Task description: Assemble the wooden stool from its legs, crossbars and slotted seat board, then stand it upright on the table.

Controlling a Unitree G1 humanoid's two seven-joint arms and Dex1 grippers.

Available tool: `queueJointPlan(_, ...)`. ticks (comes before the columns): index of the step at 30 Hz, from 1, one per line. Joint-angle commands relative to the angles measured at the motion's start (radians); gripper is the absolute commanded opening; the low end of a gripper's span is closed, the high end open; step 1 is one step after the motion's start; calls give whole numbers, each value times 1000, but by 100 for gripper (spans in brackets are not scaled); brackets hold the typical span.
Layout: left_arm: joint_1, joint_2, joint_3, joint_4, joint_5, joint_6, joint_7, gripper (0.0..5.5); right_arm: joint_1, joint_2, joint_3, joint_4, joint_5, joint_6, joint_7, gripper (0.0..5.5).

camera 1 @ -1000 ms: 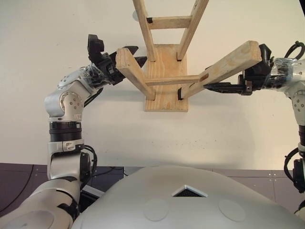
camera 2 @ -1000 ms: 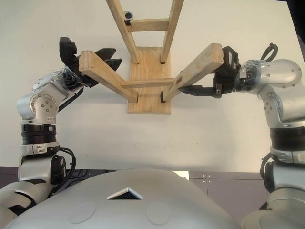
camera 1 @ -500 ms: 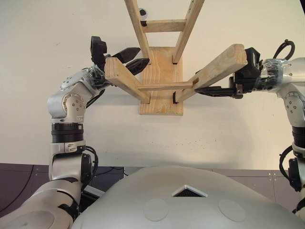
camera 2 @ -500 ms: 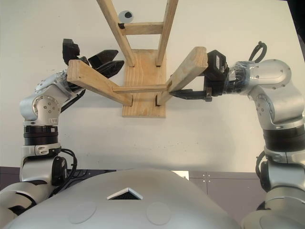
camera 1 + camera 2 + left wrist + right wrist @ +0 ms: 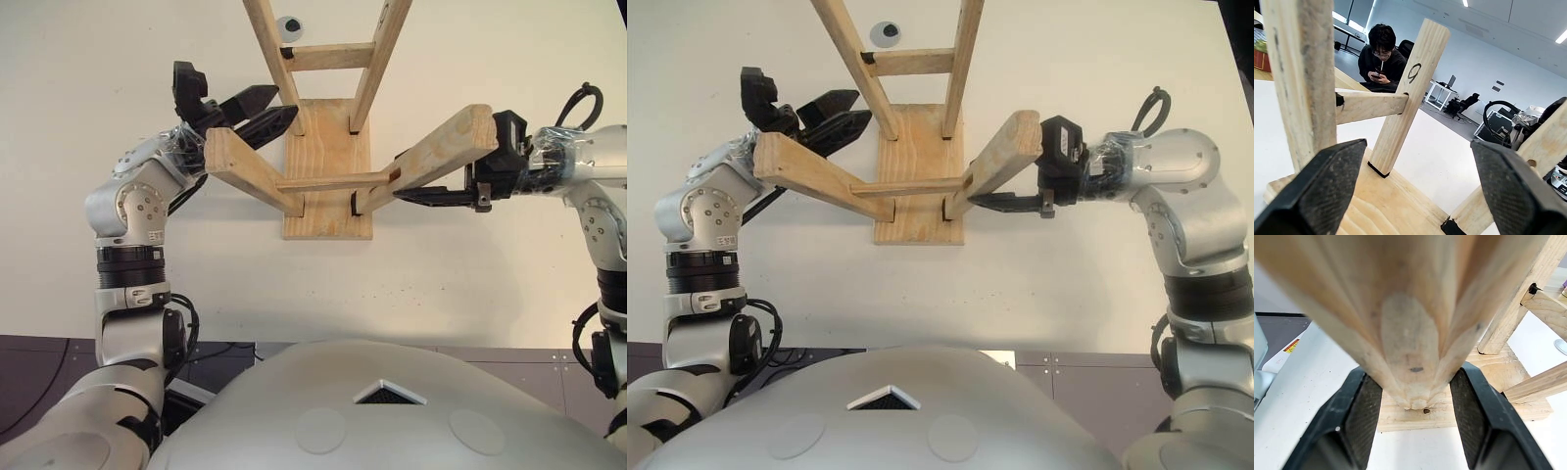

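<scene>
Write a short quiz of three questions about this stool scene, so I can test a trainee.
1. True or false: the seat board lies flat on the table, with the legs pointing up.
2. Which gripper is shut on a leg? A. left B. right C. both
3. Fill in: ___ legs stand in the seat board.

Key:
1. True.
2. B. The right gripper clamps the near right leg. The left gripper is open.
3. Four.
</scene>
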Motion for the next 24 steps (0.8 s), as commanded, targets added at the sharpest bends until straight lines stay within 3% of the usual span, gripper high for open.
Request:
queueJointPlan(1,4,1,-6,-4,11,-5,4,390,-1,20,46,-21,-33,-10,9,201)
queueJointPlan(10,4,-1,-20,-18,22,-8,4,390,-103,35,158,-6,-166,-11,-29,201)
queueJointPlan(16,16,-12,-32,-34,30,-16,19,390,-105,-109,414,90,-420,54,57,201)
queueJointPlan(19,20,-9,-29,-21,37,-19,20,390,-102,-111,519,230,-433,100,138,201)
queueJointPlan(24,20,-6,-24,-4,45,-25,20,390,-151,-49,553,299,-340,191,140,201)
